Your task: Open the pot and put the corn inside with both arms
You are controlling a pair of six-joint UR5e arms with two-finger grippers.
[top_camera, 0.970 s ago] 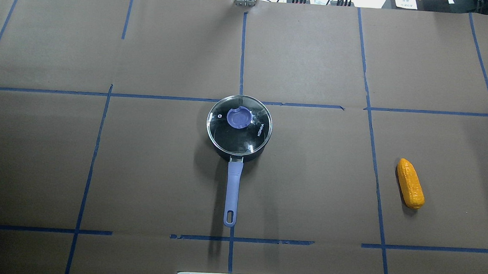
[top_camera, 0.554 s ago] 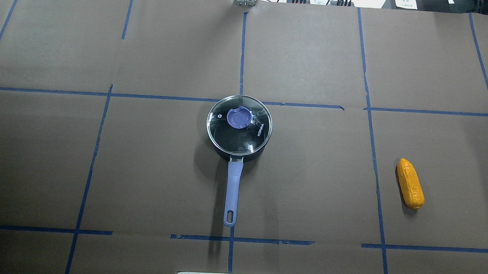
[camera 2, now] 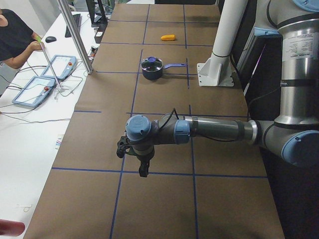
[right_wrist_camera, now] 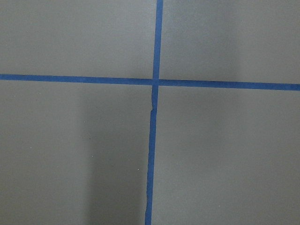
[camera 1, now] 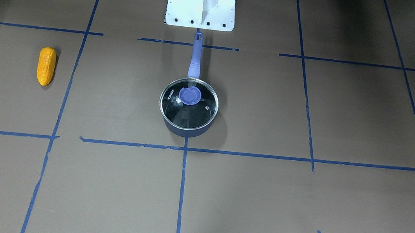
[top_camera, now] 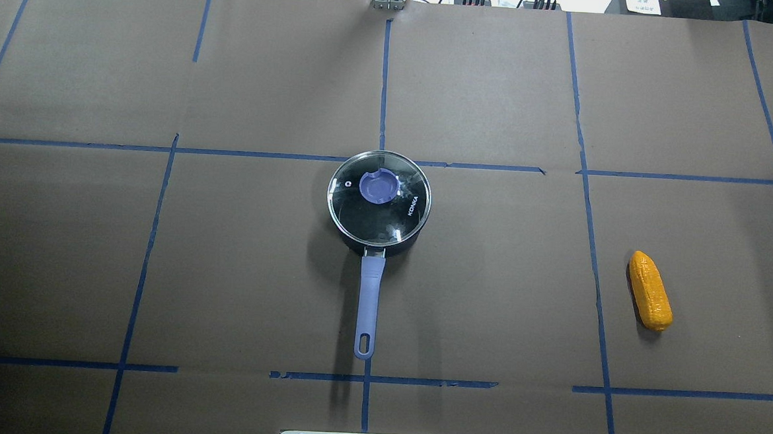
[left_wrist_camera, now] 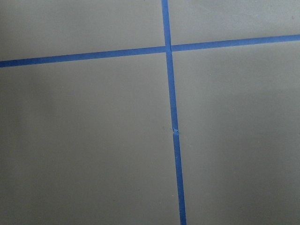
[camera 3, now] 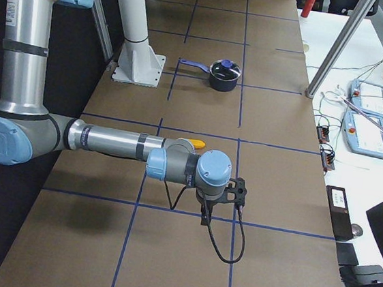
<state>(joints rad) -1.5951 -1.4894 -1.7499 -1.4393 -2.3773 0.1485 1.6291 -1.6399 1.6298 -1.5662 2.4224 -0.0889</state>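
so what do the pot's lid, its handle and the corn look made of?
Lid: clear glass by the look, glossy; the dark inside shows through, with glints and a bright metal-looking rim.
Handle: lavender, matte, likely plastic or silicone; can't tell which.
Corn: orange-yellow, bumpy, slight sheen, probably moulded plastic or rubber.

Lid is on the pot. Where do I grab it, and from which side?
Grip the knob at the centre of the lid, coming straight down from above. The lid lies flat on the pot, its metal-looking rim sitting on the pot's edge, so the raised knob is likely the only part that offers a pinch.
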